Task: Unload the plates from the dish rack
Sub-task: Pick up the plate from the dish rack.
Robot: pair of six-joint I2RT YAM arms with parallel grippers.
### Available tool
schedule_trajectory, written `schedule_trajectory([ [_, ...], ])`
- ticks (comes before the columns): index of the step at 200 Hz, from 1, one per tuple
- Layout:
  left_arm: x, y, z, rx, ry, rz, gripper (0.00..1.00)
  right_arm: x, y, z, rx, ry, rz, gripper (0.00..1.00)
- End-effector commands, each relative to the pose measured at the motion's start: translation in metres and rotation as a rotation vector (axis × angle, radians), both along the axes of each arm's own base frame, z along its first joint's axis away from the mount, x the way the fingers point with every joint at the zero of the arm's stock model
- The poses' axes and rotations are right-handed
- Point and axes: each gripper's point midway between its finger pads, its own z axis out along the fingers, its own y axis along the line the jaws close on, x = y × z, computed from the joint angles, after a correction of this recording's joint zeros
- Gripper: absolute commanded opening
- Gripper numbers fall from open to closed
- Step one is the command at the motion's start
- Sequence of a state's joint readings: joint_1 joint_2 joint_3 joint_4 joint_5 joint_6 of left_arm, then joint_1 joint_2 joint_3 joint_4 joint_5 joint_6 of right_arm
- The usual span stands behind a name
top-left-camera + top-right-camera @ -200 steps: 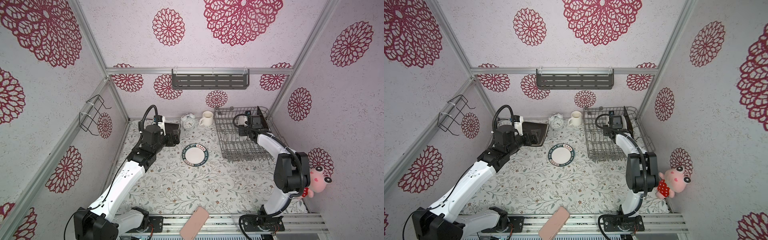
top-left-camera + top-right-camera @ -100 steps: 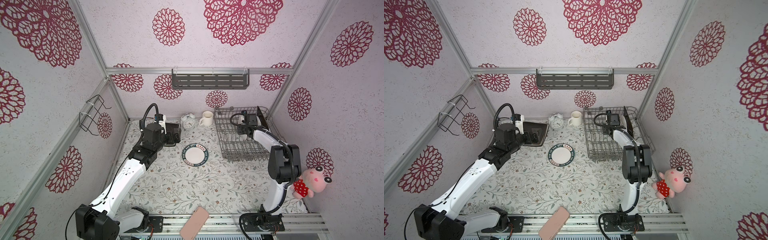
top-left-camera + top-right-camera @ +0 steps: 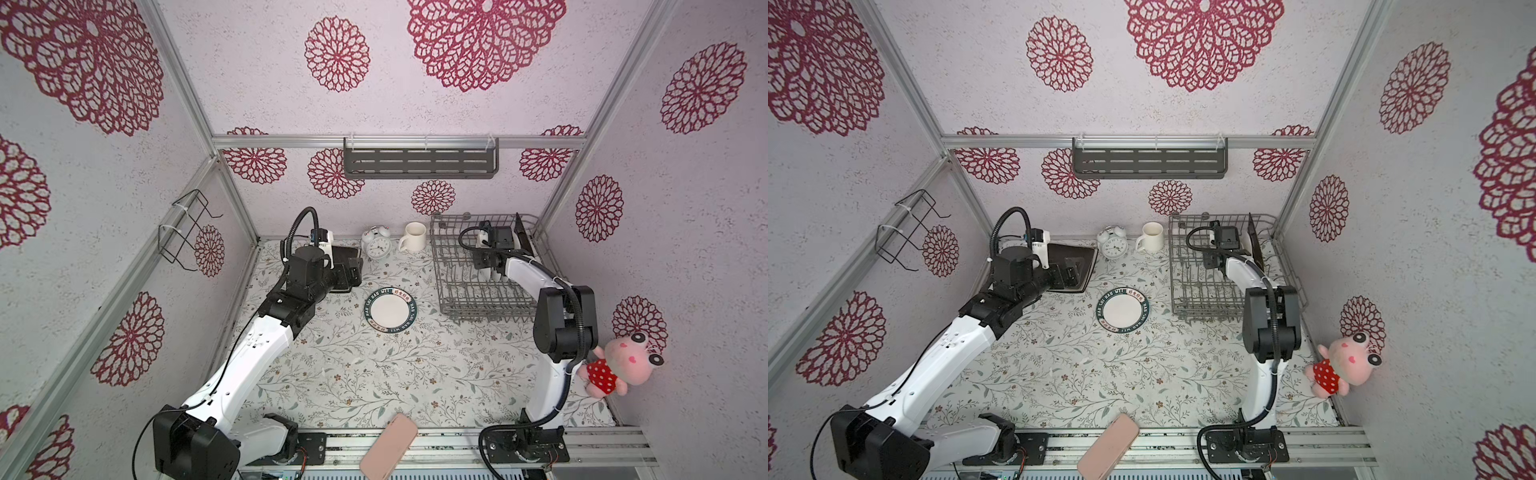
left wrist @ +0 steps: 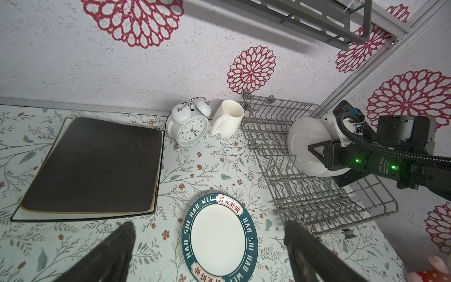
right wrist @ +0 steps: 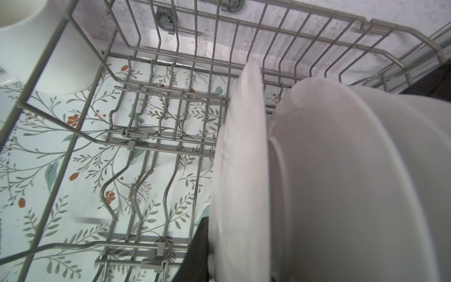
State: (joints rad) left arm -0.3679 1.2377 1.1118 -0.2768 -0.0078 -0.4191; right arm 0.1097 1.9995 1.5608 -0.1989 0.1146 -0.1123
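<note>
We have the right gripper [image 4: 314,151] reaching down into the large grey wire dish rack [image 3: 457,301] at the back right of the floral-patterned desk [image 3: 374,374]. Its one visible dark finger [image 5: 195,244] lies against the face of a small round white plate [image 5: 240,171] standing on edge among the prongs. The other finger is hidden, so we cannot tell whether the gripper is clamped on it. A second round white plate [image 5: 341,183] stands just behind, and a black-backed square plate [image 3: 522,232] stands upright by the rack's far side.

We judge the plate stiff, glazed and slippery, fairly light but breakable. The hold belongs on the upper rim. The lift should go straight up until prongs and raised sides are cleared, or it may knock its neighbour.

The left gripper [image 4: 208,225] hangs wide open and empty near the stack of black-backed square plates [image 4: 97,166] and the round white plate with dark lettered rim [image 4: 219,240], which lies flat. The desk's front half offers open room.
</note>
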Motion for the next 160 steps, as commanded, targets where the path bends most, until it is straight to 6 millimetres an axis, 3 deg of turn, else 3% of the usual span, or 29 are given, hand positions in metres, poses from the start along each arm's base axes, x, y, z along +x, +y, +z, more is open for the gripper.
schedule_trajectory([
  [1,-0.002,0.000,0.003,0.004,-0.002,-0.011,0.97,0.003,-0.013,0.032,-0.078,-0.072,-0.021,0.03],
  [105,-0.011,-0.005,-0.010,-0.033,0.031,-0.040,0.98,0.001,-0.021,0.110,-0.057,-0.229,-0.030,0.00],
  [160,-0.016,-0.006,-0.019,-0.033,0.051,-0.051,0.98,-0.003,-0.024,0.142,-0.008,-0.289,-0.032,0.00],
])
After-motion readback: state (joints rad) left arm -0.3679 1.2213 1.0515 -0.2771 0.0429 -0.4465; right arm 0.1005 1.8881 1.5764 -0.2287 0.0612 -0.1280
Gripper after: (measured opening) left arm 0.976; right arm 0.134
